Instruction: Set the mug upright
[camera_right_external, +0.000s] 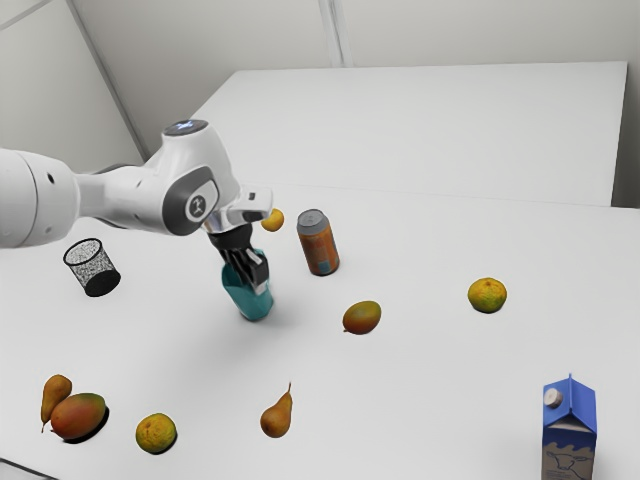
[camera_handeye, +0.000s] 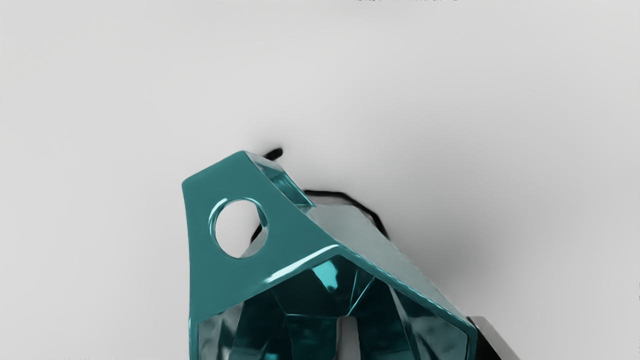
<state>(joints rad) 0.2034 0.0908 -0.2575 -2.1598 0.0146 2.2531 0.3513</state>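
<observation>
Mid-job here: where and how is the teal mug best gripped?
I'd pinch the mug by its rim, away from the holed handle, coming in mouth-first, one finger inside, one outside: the mouth faces the gripper and the wall looks thin.

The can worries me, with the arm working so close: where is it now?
The can is just to the exterior view's right of the teal mug, with a mango nearer the camera.

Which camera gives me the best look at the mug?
The wrist view: it looks from close up into the mug and shows a round hole beside its rim, though the picture's edge cuts it off. The exterior view shows the mug smaller, down to its base, partly covered by the gripper.
</observation>
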